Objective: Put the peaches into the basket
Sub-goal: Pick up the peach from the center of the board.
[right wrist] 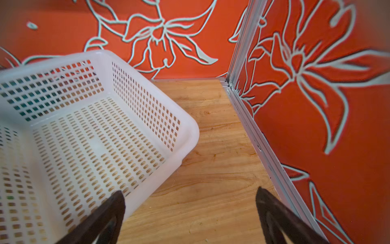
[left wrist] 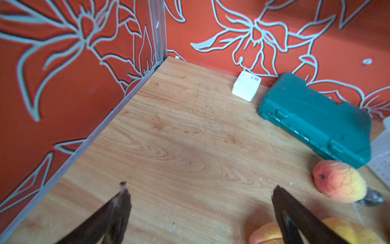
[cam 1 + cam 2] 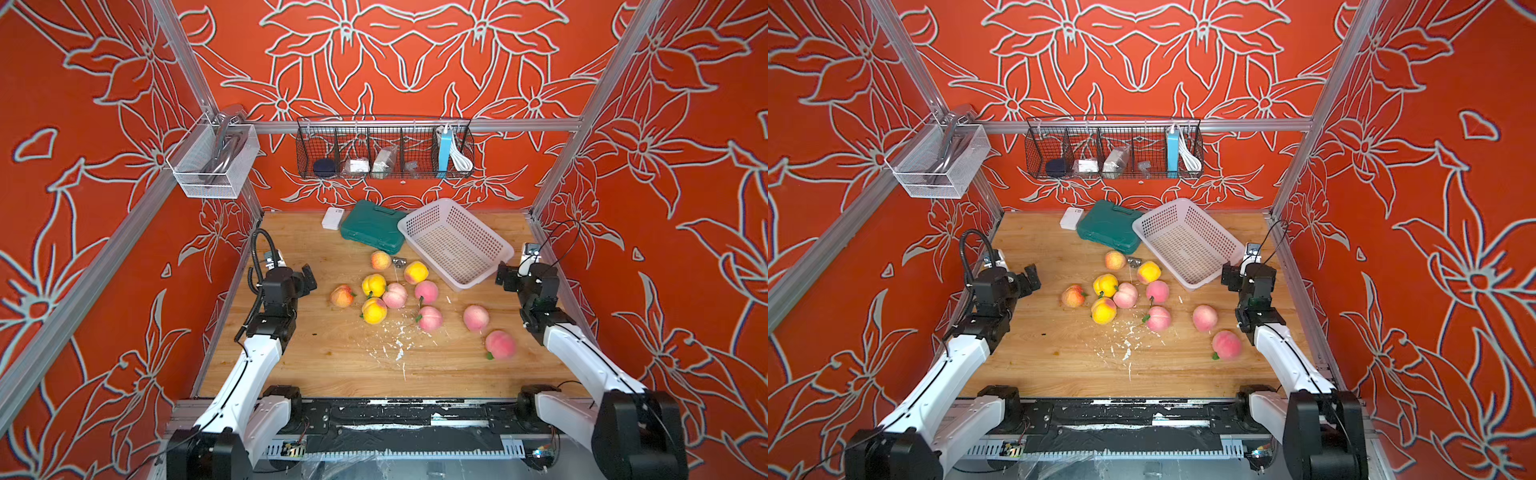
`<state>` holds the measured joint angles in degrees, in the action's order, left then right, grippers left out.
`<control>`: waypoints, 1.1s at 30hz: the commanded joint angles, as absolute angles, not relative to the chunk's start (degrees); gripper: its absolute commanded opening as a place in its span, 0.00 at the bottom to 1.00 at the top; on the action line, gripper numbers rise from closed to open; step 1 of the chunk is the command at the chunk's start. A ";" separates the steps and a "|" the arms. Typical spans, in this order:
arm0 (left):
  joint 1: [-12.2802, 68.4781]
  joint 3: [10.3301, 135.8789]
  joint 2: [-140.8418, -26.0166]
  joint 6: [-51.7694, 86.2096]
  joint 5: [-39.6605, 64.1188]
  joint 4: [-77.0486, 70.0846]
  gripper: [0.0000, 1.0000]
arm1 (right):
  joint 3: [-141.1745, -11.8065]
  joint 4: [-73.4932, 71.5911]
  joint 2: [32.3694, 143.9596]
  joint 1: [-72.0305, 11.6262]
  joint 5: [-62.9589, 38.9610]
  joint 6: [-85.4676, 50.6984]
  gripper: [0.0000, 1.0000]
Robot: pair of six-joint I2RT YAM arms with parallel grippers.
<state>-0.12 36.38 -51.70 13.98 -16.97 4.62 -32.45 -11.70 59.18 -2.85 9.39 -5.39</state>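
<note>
Several peaches lie loose on the wooden table in both top views: yellow ones (image 3: 374, 285), pink ones (image 3: 430, 318) and orange-red ones (image 3: 342, 296). The nearest pink peach (image 3: 500, 345) lies toward the right arm. The pale perforated basket (image 3: 457, 245) stands empty at the back right. My left gripper (image 3: 309, 279) hovers open left of the cluster, holding nothing. In the left wrist view its open jaws (image 2: 200, 188) frame bare wood, with an orange-red peach (image 2: 339, 181) beside them. My right gripper (image 3: 503, 276) is open beside the basket's near corner (image 1: 190, 131), nothing between its fingers (image 1: 190, 192).
A green tool case (image 3: 372, 226) and a small white box (image 3: 333, 218) sit at the back, the case touching the basket's corner. A small metal piece (image 3: 400, 262) lies among the peaches. White flecks (image 3: 397, 345) dot the table. A black wire rack (image 3: 384, 151) and a white mesh bin (image 3: 212, 164) hang above.
</note>
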 commanded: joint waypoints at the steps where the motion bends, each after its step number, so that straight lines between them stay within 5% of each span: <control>1: 1.16 42.30 -50.42 22.24 -17.72 22.28 1.00 | -35.65 1.50 54.44 -2.37 8.36 -9.55 0.99; 15: 16.86 56.46 -54.91 25.61 -3.14 41.71 1.00 | -49.75 39.16 45.09 -7.17 -6.76 -11.23 0.99; 25: 20.03 54.52 -60.29 26.55 13.00 38.61 1.00 | -53.89 51.21 43.94 -27.34 -1.67 -21.58 0.99; 33: 20.82 53.01 -60.76 27.51 23.68 36.13 1.00 | -52.11 46.09 52.64 -40.84 -2.77 -24.33 0.99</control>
